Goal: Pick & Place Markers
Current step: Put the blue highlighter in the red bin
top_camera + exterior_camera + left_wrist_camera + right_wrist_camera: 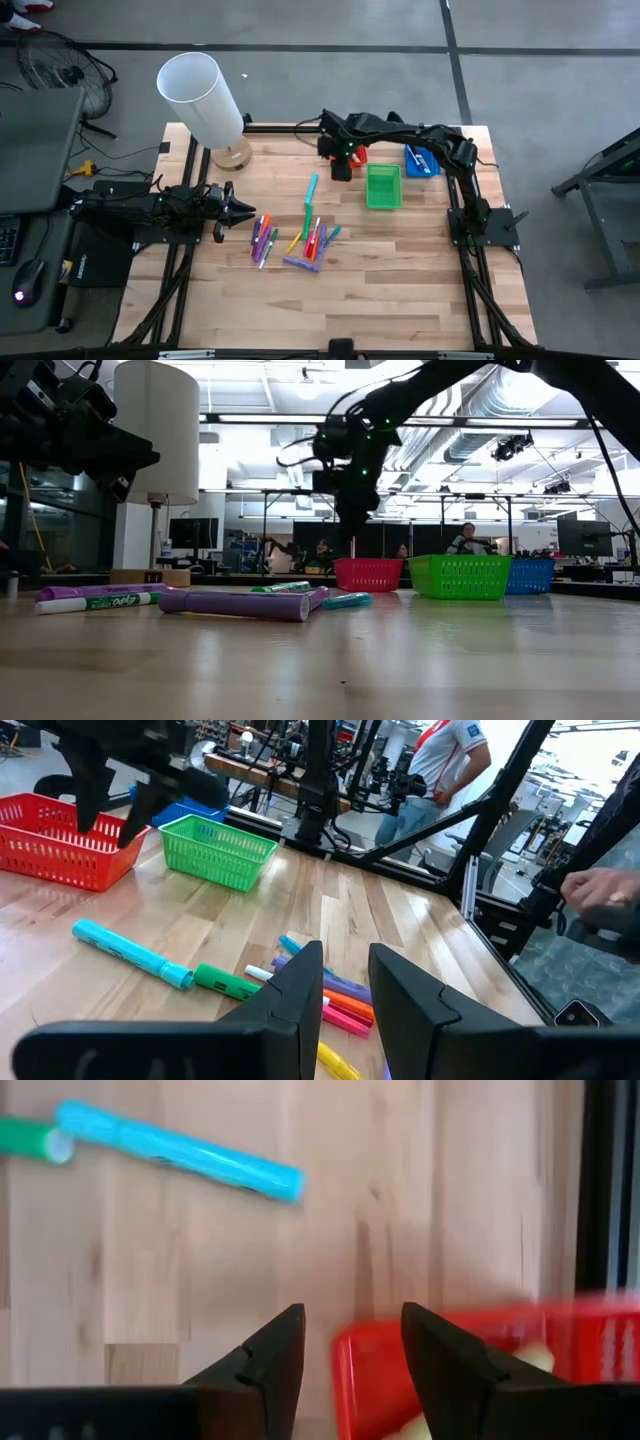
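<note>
- Right tool (352,1350) hangs over the red tray (450,1370), fingers apart, gripping nothing.
- Markers (300,240) lie mid-surface, well apart from it.
- Left tool (345,985), part-open and empty, sits just beside them.

Red tray (357,156), green tray (383,187) and blue tray (421,161) share the table (400,290) with a lamp (203,100).

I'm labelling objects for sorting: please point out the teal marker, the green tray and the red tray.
teal marker (130,952): left wrist view, middle of its barrel.
green tray (383,186): high view, its mesh floor.
red tray (367,574): low view, its near side wall.
</note>
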